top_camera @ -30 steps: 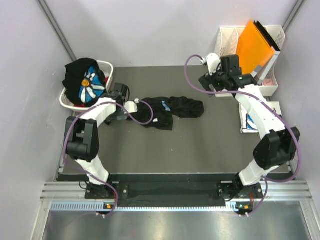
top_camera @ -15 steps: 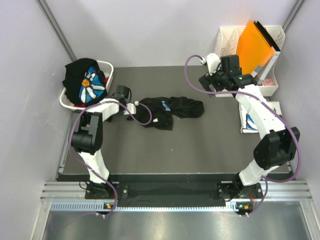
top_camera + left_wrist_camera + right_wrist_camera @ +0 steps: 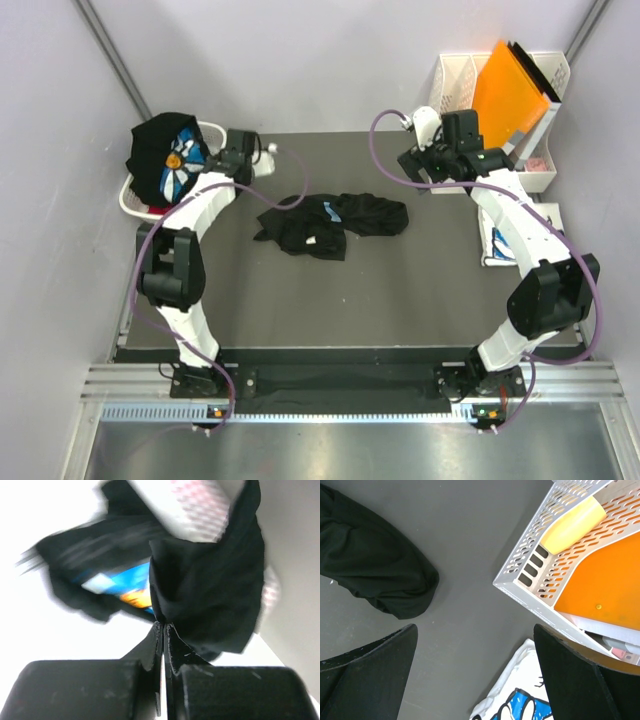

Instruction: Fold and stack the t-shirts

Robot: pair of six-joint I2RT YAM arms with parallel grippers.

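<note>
One black t-shirt [image 3: 330, 222] lies crumpled mid-table; its right end shows in the right wrist view [image 3: 375, 575]. Another black t-shirt [image 3: 160, 160] with a blue and white print is heaped in the white basket [image 3: 216, 134]. My left gripper [image 3: 230, 150] is up at the basket's right rim. In the blurred left wrist view it [image 3: 163, 624] is shut, with a fold of black cloth [image 3: 210, 580] seemingly pinched between its tips. My right gripper [image 3: 415, 165] [image 3: 475, 630] hovers open and empty over the back right. A folded white t-shirt [image 3: 497, 240] [image 3: 520, 700] lies at the right edge.
A white file rack [image 3: 455, 80] [image 3: 530, 575] holding an orange folder [image 3: 510, 85] [image 3: 600, 580] stands at the back right corner. The basket wall [image 3: 200, 505] is close ahead of the left gripper. Grey walls enclose the table on three sides.
My left gripper left the table t-shirt's left end and swung back to the basket, seemingly carrying black cloth. That t-shirt's left end spread slightly. The right arm stayed still.
</note>
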